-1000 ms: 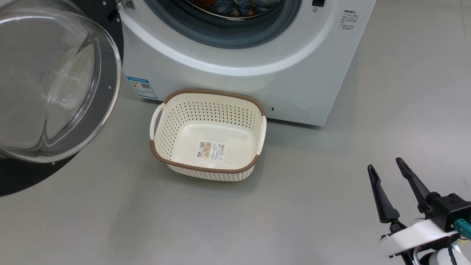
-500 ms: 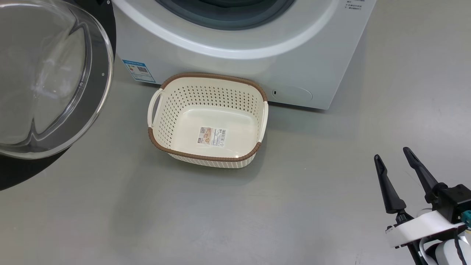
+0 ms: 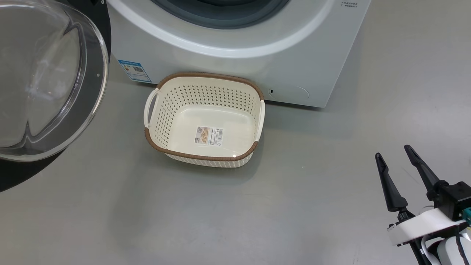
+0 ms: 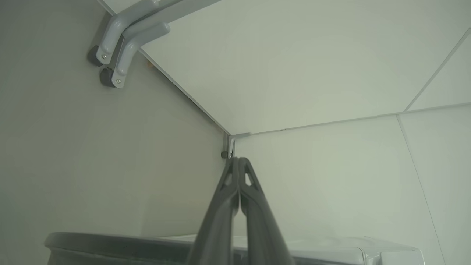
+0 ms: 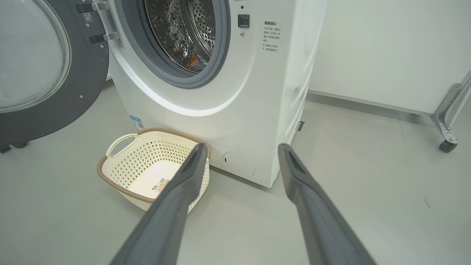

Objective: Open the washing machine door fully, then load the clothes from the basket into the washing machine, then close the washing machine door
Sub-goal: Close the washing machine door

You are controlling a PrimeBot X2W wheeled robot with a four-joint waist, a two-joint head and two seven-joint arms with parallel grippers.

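1. While the right fingers (image 3: pixel 387 182) stay spread wide at the lower right of the head view, holding and touching nothing, that whole view has tipped downward since a second ago. The camera moved, so the machine's opening has slid past the top edge. The things themselves lie as before.
2. Pressed together and empty, the left fingers (image 4: pixel 252 198) point at a corner where pale panels meet.
3. Nearest the right fingers, the basket (image 3: pixel 206 76) stands empty on the grey floor (image 3: pixel 220 213). It is cream and perforated, with a brown woven rim and a barcode sticker (image 3: pixel 209 136) on its bottom.
4. Close behind it, whether touching I cannot tell, rises the white washing machine (image 3: pixel 235 62), a blue label (image 3: pixel 134 70) low on its front. In the right wrist view, the clothes (image 5: pixel 195 60) show as a blue and orange-brown scrap inside the steel drum (image 5: pixel 184 29).
5. Farthest left, the washing machine door (image 3: pixel 48 81) stands swung open, its glossy black rim around a bulging clear bowl.
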